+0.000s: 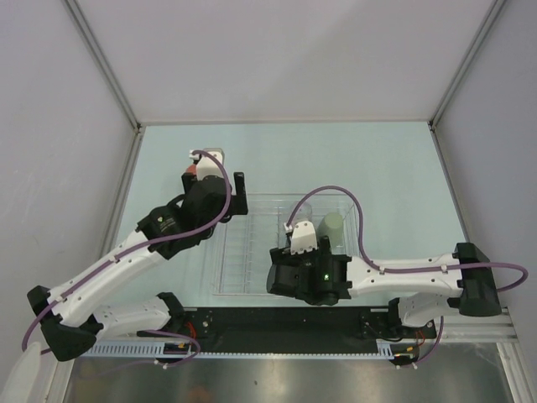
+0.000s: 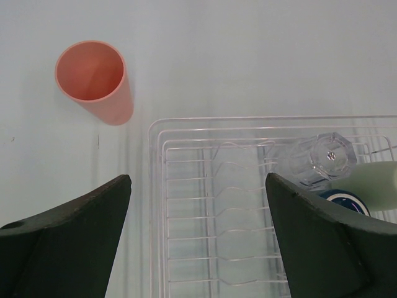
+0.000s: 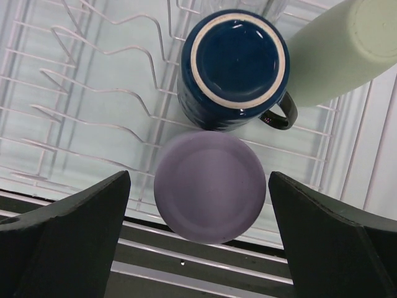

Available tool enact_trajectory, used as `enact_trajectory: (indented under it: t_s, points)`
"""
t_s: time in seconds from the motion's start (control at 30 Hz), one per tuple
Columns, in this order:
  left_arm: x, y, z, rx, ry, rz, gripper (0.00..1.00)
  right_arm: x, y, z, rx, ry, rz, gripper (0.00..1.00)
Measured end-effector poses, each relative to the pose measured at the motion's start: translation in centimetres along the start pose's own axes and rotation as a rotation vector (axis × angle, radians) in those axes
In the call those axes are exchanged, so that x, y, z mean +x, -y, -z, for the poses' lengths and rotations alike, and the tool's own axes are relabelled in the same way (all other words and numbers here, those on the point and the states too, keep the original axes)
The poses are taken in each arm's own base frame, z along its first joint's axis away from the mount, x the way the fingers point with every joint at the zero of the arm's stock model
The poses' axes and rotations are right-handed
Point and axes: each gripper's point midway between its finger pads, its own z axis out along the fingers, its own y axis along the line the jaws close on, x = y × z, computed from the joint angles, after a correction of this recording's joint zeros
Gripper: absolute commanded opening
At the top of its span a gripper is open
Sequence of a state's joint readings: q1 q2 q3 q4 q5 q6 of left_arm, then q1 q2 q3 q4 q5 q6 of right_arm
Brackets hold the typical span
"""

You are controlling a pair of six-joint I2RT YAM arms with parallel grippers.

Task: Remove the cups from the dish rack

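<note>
Salmon cup (image 2: pixel 94 81) on bench (image 2: pixel 248 49), 11 o'clock of rack (image 2: pixel 155 186). Left fingers (image 2: pixel 68 230) and right fingers (image 3: pixel 68 230) apart, empty. Right over lavender cup (image 3: pixel 209 187), probably next: lower, close.

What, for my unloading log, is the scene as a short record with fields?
unloaded: salmon cup, upright on the table
in dish rack: lavender cup, blue mug, green cup, clear cup
bottoms up: blue mug, lavender cup
left jaws: open, empty
right jaws: open, over lavender cup
</note>
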State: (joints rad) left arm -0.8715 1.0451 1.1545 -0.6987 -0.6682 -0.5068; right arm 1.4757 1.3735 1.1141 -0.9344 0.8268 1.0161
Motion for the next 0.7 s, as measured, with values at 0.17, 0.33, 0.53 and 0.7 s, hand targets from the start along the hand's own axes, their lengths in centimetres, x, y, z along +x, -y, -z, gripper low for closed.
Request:
enact_trajectory:
  t_s: [0.17,0.33,0.53,0.7]
  points:
    - [0.8,0.1,-0.2,0.002,-0.018,-0.002,0.95,1.3,-0.4,-0.9,0.011,-0.021,0.017,0.91]
    - [1.2,0.1,-0.3,0.004,-0.026,-0.001,0.95,1.7,-1.1,-1.4,0.004,-0.03,0.013,0.28]
    - [1.4,0.0,-0.2,0.006,-0.03,0.0,0.95,1.7,-1.3,-1.4,-0.002,-0.026,0.0,0.0]
    - [1.4,0.1,-0.2,0.007,-0.03,0.0,0.95,1.6,-1.1,-1.2,0.006,-0.026,-0.001,0.0]
